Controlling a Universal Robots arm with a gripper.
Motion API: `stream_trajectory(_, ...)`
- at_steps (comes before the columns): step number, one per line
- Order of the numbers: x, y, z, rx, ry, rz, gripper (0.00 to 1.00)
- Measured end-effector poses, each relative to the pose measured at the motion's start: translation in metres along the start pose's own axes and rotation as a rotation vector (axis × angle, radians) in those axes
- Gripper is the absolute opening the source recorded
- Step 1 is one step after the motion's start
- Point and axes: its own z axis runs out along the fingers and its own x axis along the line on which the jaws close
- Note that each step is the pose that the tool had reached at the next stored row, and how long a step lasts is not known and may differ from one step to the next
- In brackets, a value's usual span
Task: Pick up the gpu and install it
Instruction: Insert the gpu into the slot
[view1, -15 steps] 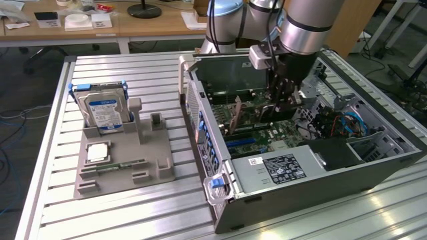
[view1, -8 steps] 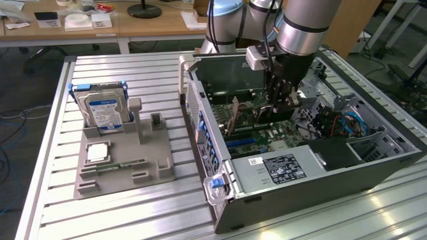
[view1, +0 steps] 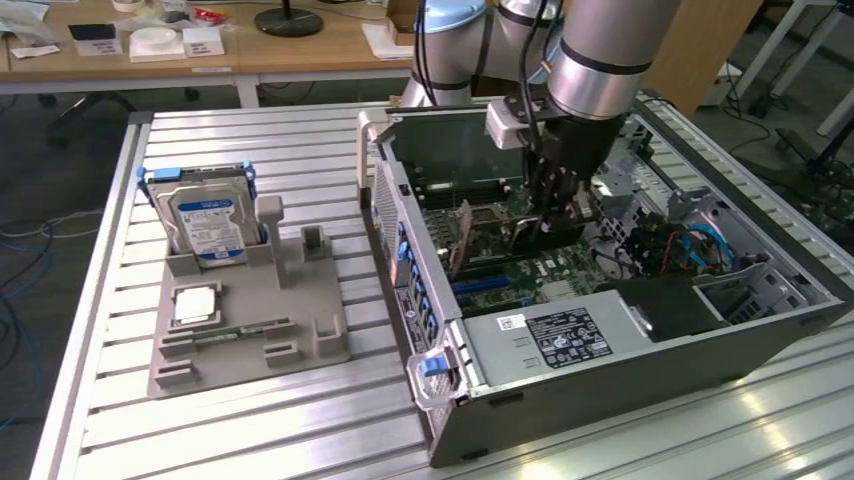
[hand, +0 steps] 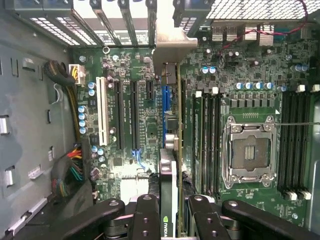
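One gpu (hand: 168, 170) sat clamped edge-on in my gripper (hand: 172, 222), its length running along the blue slot (hand: 165, 100) just below.

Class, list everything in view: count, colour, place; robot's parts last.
table: one, silver, under holder and case.
case: one, dark grey, open, exterior view's right.
motherboard: one, green, inside the case.
gpu: one, black and green, held edge-on over the motherboard.
holder: one, grey, on the table, exterior view's left.
hard drive: one, silver and blue, upright in the holder.
memory stick: one, green, on its long edge in the holder.
arm: one, silver, reaching into the case.
gripper: one, black, shut on the gpu.
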Motion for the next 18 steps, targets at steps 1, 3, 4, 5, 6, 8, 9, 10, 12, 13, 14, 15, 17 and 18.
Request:
stream_trajectory(1,0.000,0.0008,0.0009,0.0001,-0.0002,0.000,0.27)
stream_trajectory(3,0.001,0.0022,0.0030,0.0001,-0.0002,0.000,0.27)
stream_trajectory(4,0.002,0.0029,0.0039,0.0000,-0.0001,0.000,0.27)
stream_trajectory(5,0.002,0.0036,0.0049,0.0000,-0.0002,0.000,0.27)
stream_trajectory(6,0.002,0.0042,0.0056,0.0000,-0.0002,0.000,0.27)
stream_trajectory(8,0.002,0.0051,0.0070,0.0001,-0.0001,0.000,0.27)
stream_trajectory(9,0.002,0.0058,0.0080,0.0001,-0.0002,0.000,0.27)
stream_trajectory(10,0.002,0.0066,0.0090,0.0001,-0.0001,0.000,0.27)
stream_trajectory(12,0.002,0.0083,0.0112,0.0000,-0.0002,0.000,0.27)
stream_trajectory(13,0.003,0.0091,0.0122,0.0001,-0.0002,0.000,0.27)
stream_trajectory(14,0.003,0.0096,0.0128,0.0001,-0.0002,0.000,0.27)
stream_trajectory(15,0.003,0.0098,0.0131,0.0000,0.0000,0.000,0.27)
stream_trajectory(17,0.003,0.0112,0.0147,0.0001,-0.0001,0.000,0.27)
stream_trajectory(18,0.003,0.0121,0.0157,0.0001,-0.0002,0.000,0.27)
